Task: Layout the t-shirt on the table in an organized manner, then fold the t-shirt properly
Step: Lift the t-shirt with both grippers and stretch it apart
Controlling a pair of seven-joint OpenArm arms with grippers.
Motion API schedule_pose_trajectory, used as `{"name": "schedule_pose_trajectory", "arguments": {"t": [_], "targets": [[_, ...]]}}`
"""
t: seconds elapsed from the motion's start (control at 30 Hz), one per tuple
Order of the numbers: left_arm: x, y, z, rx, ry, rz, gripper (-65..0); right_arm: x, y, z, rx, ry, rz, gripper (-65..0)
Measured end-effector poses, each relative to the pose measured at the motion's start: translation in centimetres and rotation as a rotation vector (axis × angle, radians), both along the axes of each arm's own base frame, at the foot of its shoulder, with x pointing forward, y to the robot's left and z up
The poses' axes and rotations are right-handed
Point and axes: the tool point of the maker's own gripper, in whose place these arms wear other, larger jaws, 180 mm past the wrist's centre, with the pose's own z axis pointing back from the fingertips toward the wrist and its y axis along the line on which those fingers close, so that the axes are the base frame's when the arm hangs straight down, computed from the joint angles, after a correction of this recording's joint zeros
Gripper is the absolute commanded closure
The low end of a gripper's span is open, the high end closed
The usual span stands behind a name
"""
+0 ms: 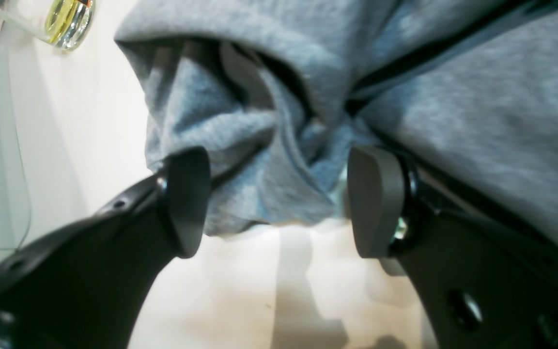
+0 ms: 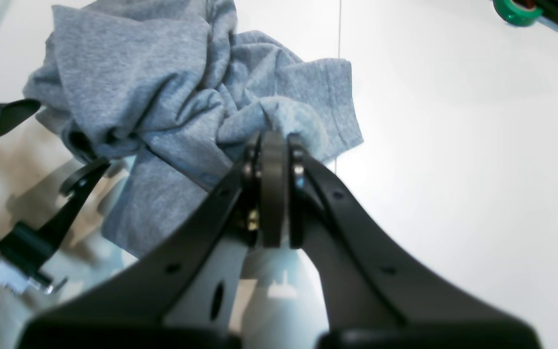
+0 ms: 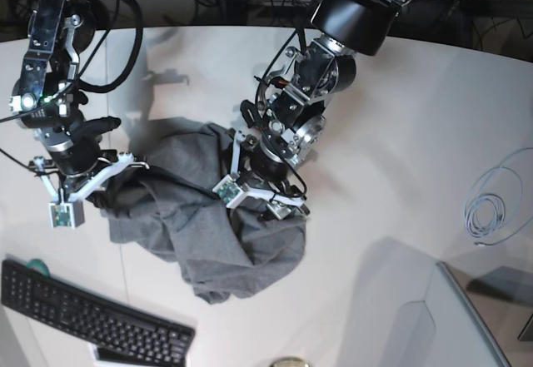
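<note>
Left wrist view: the left gripper [image 1: 279, 201] stands wide, its black pads flanking a hanging bunch of the heather-grey soft knit t-shirt [image 1: 259, 145], which lies just ahead of the fingertips, above the smooth white table [image 1: 240, 291].

Right wrist view: the right gripper [image 2: 274, 145] is pinched tight on a fold near a hemmed sleeve.

Base view: the crumpled shirt lies between both arms.
</note>
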Motion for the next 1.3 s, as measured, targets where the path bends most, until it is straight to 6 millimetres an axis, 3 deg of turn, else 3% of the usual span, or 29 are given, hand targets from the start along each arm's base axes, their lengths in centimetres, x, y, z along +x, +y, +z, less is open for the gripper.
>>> {"name": "schedule_pose_trajectory", "arguments": {"t": [0.13, 0.17, 0.2, 0.3, 0.33, 0.4, 0.5, 0.67, 0.83, 0.9, 1.0, 1.07, 1.3], "targets": [[0.8, 0.4, -0.9, 0.019, 0.025, 0.009, -40.6, 0.0, 0.0, 0.0, 0.000, 0.000, 0.000, 0.0], [0.8, 0.5, -1.2, 0.025, 0.032, 0.011, -37.5, 0.0, 0.0, 0.0, 0.000, 0.000, 0.000, 0.0], [0.8, 0.7, -1.3, 0.027, 0.035, 0.011, -31.3, 0.0, 0.0, 0.0, 0.000, 0.000, 0.000, 0.0], [0.9, 0.6, -1.0, 0.024, 0.029, 0.013, -3.8, 0.0, 0.0, 0.0, 0.000, 0.000, 0.000, 0.0], [1.1, 0.5, -0.6, 0.017, 0.021, 0.015, 0.0, 0.0, 0.0, 0.0, 0.000, -0.001, 0.000, 0.0], [1.4, 0.5, 0.0, 0.013, 0.004, 0.013, 0.0, 0.0, 0.0, 0.0, 0.000, 0.000, 0.000, 0.0], [2.1, 2.9, 0.4, -0.004, 0.006, 0.072, 0.0, 0.0, 0.0, -0.6, 0.008, 0.010, -0.002, 0.0], [2.4, 10.2, 2.6, -0.032, 0.059, 0.216, 0.0, -0.2, -0.2, -3.0, 0.017, 0.079, -0.008, 0.0], [5.1, 15.8, 7.4, -0.050, -0.035, 0.370, 0.0, -0.3, 0.1, -3.1, 0.023, 0.084, -0.004, 0.0], [5.3, 18.5, 8.3, -0.032, -0.044, 0.431, 0.0, -0.4, 0.3, -3.2, 0.027, 0.086, 0.000, 0.0], [3.4, 24.7, 7.1, 0.075, 0.034, 0.557, 0.0, -1.4, 0.0, -4.1, 0.024, 0.114, -0.004, 0.0], [1.1, 27.7, 5.5, 0.145, 0.098, 0.606, 0.0, -2.1, 0.1, -4.6, 0.033, 0.130, -0.003, 0.0], [-5.4, 30.0, 0.8, 0.242, 0.269, 0.613, 0.0, -4.4, -0.3, -6.3, 0.031, 0.194, -0.031, 0.0]]}}
